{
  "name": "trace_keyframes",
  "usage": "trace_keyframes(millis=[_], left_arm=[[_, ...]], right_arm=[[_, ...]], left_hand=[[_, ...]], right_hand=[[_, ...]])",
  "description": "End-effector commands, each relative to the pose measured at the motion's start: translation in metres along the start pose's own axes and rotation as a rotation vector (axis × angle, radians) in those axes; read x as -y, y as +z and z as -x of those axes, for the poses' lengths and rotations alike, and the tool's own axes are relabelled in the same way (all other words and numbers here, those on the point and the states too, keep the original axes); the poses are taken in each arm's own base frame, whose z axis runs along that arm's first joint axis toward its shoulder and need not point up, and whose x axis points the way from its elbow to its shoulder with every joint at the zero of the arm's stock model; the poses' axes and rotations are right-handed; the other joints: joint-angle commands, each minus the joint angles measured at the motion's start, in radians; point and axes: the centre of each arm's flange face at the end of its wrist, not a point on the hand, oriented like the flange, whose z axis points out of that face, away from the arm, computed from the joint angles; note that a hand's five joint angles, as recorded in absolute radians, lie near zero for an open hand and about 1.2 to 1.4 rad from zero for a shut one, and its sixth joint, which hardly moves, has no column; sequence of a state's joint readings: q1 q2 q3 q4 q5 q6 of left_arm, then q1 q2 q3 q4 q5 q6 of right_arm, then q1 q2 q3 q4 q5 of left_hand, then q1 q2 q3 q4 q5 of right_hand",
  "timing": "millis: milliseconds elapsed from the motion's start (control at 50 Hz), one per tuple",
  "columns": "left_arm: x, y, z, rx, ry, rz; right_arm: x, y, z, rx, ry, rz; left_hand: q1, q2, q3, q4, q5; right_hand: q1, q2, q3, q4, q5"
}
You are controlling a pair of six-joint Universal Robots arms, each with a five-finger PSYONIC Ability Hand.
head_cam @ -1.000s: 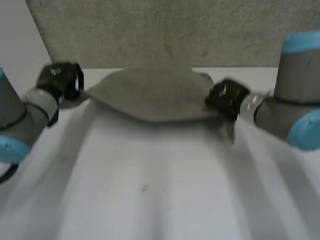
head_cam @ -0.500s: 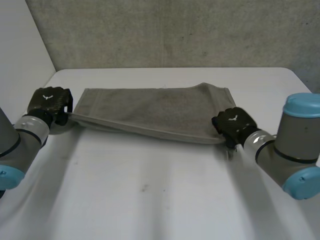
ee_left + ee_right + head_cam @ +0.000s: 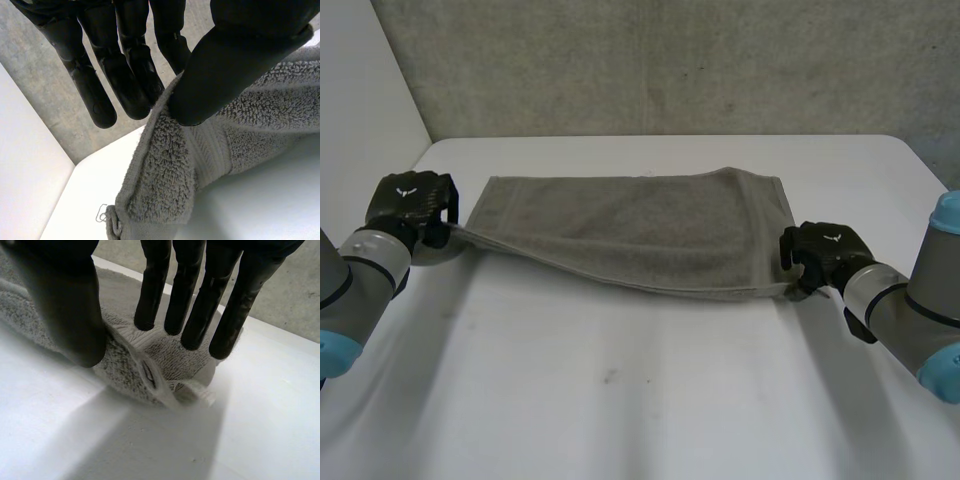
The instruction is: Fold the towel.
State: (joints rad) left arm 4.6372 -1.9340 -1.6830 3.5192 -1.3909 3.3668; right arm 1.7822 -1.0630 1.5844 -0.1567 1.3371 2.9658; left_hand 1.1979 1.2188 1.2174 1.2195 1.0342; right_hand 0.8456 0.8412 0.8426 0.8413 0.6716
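Here the towel (image 3: 630,230) lay across the far half of the table (image 3: 620,400), its long axis running side to side and its short ends pointing at the two arms. The far long edge rested on the table, and the near one was stretched between the hands. Your left hand (image 3: 410,205) pinched the near left corner between thumb and fingers. Your right hand (image 3: 825,255) clamped the near right corner likewise. In my judgement, you needed to hold both corners level and the edge taut, carry them together, and lay edge on edge before letting go.
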Motion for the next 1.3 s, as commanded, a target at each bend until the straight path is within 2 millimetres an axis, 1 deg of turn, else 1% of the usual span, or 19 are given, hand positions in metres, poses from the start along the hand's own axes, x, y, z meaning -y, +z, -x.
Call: trace_keyframes(millis=[20, 100, 140, 240, 380, 480, 520, 580, 620, 760, 860, 900, 1000, 1080, 1100, 1140, 1180, 1200, 1300], left_arm=[[-0.004, -0.004, -0.004, -0.012, 0.001, 0.021], [-0.007, -0.008, -0.007, -0.022, 0.007, 0.04], [-0.003, -0.018, -0.008, -0.03, 0.007, 0.051], [0.008, -0.035, -0.01, -0.061, 0.004, 0.046], [0.019, -0.056, -0.017, -0.105, 0.066, 0.054], [0.034, -0.083, -0.018, -0.12, 0.156, 0.082], [0.045, -0.107, -0.02, -0.133, 0.193, 0.097], [0.05, -0.119, -0.021, -0.137, 0.203, 0.097], [0.059, -0.138, -0.024, -0.154, 0.208, 0.077], [0.054, -0.154, -0.031, -0.193, 0.206, 0.075], [0.051, -0.146, -0.031, -0.194, 0.207, 0.059], [0.043, -0.125, -0.03, -0.196, 0.211, 0.047], [0.037, -0.091, -0.033, -0.209, 0.211, 0.03], [0.018, -0.058, -0.04, -0.253, 0.199, 0.084], [0.018, -0.058, -0.041, -0.253, 0.199, 0.084], [0.014, -0.048, -0.044, -0.267, 0.2, 0.091], [0.005, -0.027, -0.051, -0.28, 0.201, 0.102], [0.005, -0.027, -0.051, -0.28, 0.201, 0.102], [-0.01, 0.019, -0.05, -0.221, 0.196, 0.116]], right_arm=[[0.026, -0.011, -0.003, -0.017, -0.062, -0.068], [0.038, -0.022, -0.002, -0.014, -0.167, -0.093], [0.047, -0.036, -0.005, -0.031, -0.315, -0.089], [0.045, -0.051, -0.009, -0.028, -0.461, -0.025], [0.034, -0.066, -0.003, 0.035, -0.491, 0.089], [0.064, -0.099, -0.011, -0.007, -0.5, 0.034], [0.081, -0.118, -0.02, -0.038, -0.521, -0.016], [0.094, -0.137, -0.021, -0.03, -0.542, -0.044], [0.097, -0.145, -0.02, -0.016, -0.543, -0.044], [0.097, -0.156, -0.02, 0.012, -0.547, -0.021], [0.091, -0.144, -0.024, 0.02, -0.575, -0.003], [0.078, -0.119, -0.034, 0.038, -0.556, 0.045], [0.07, -0.087, -0.047, 0.037, -0.531, 0.071], [0.069, -0.057, -0.031, 0.057, -0.548, 0.06], [0.069, -0.057, -0.031, 0.057, -0.548, 0.06], [0.066, -0.035, -0.029, 0.029, -0.56, 0.062], [0.065, -0.025, -0.029, 0.016, -0.567, 0.058], [0.065, -0.025, -0.029, 0.016, -0.567, 0.058], [0.06, 0.021, -0.024, -0.004, -0.58, 0.023]], left_hand=[[0.198, 0.177, 0.179, 0.177, 0.188], [0.198, 0.177, 0.179, 0.177, 0.188], [0.198, 0.177, 0.179, 0.177, 0.188], [0.198, 0.177, 0.179, 0.177, 0.188], [0.198, 0.177, 0.179, 0.177, 0.188], [0.198, 0.177, 0.179, 0.177, 0.188], [0.198, 0.177, 0.179, 0.177, 0.188], [0.198, 0.177, 0.179, 0.177, 0.188], [0.198, 0.177, 0.179, 0.177, 0.188], [0.198, 0.177, 0.179, 0.177, 0.188], [0.198, 0.177, 0.179, 0.177, 0.188], [0.198, 0.177, 0.179, 0.177, 0.188], [0.198, 0.177, 0.179, 0.177, 0.188], [0.198, 0.177, 0.179, 0.177, 0.188], [0.198, 0.177, 0.179, 0.177, 0.188], [0.198, 0.177, 0.179, 0.177, 0.188], [0.198, 0.177, 0.179, 0.177, 0.188], [0.198, 0.177, 0.179, 0.177, 0.188], [0.198, 0.177, 0.179, 0.177, 0.188]], right_hand=[[0.551, 0.555, 0.554, 0.555, 0.55], [0.551, 0.555, 0.554, 0.555, 0.55], [0.551, 0.555, 0.554, 0.555, 0.55], [0.551, 0.555, 0.554, 0.555, 0.55], [0.551, 0.555, 0.554, 0.555, 0.55], [0.551, 0.555, 0.554, 0.555, 0.55], [0.551, 0.555, 0.554, 0.555, 0.55], [0.551, 0.555, 0.554, 0.555, 0.55], [0.551, 0.555, 0.554, 0.555, 0.55], [0.551, 0.555, 0.554, 0.555, 0.55], [0.551, 0.555, 0.554, 0.555, 0.55], [0.551, 0.555, 0.554, 0.555, 0.55], [0.551, 0.555, 0.554, 0.555, 0.55], [0.551, 0.555, 0.554, 0.555, 0.55], [0.551, 0.555, 0.554, 0.555, 0.55], [0.551, 0.555, 0.554, 0.555, 0.55], [0.551, 0.555, 0.554, 0.555, 0.55], [0.551, 0.555, 0.554, 0.555, 0.55], [0.551, 0.555, 0.554, 0.555, 0.55]])
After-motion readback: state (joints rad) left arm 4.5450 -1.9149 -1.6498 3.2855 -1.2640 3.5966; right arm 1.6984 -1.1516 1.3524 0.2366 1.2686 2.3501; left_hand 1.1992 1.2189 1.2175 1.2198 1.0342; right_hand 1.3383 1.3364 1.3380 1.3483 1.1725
